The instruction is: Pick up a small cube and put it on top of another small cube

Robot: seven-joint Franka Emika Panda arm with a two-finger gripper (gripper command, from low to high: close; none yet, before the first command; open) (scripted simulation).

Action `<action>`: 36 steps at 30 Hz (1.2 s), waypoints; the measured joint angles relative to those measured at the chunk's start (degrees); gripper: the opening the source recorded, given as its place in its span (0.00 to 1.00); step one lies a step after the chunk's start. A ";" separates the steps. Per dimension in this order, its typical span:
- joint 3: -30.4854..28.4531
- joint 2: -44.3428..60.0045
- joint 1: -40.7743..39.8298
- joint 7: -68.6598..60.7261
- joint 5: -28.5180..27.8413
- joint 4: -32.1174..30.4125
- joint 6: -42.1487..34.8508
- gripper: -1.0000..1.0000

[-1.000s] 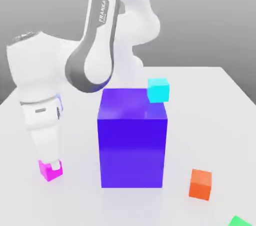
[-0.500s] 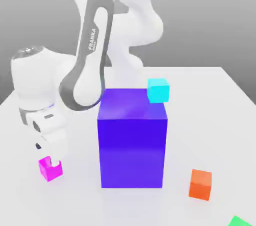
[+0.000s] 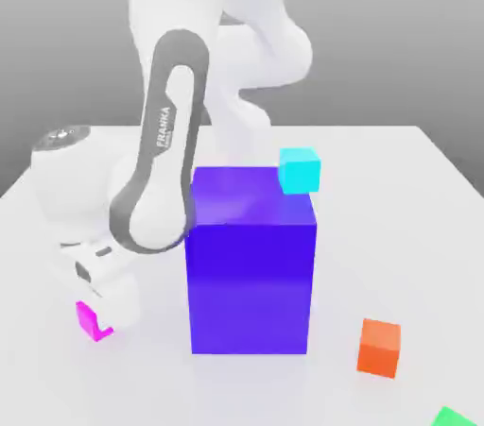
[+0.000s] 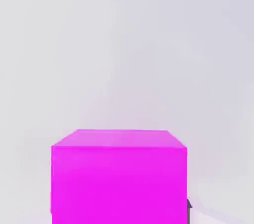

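Because the small magenta cube (image 4: 119,183) lies between the jaws, the gripper (image 3: 112,313) (clamped on it, I'd say) should rise straight up.

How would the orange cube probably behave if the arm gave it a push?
The orange cube would likely slide, not roll, given its flat faces. It looks rigid, with straight edges. Tipping seems unlikely, as it's about as wide as tall.

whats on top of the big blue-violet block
A small cyan cube shows at the far right part of the big blue-violet block's top; the patch of top behind that cube is covered, so nothing can be told there.
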 joint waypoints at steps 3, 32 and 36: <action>-5.32 -3.03 4.26 4.73 -5.62 -1.31 -1.31 0.00; 3.42 1.01 40.07 24.42 -33.03 28.31 -24.22 0.00; 7.10 6.84 39.91 24.30 -30.81 32.07 -21.20 0.00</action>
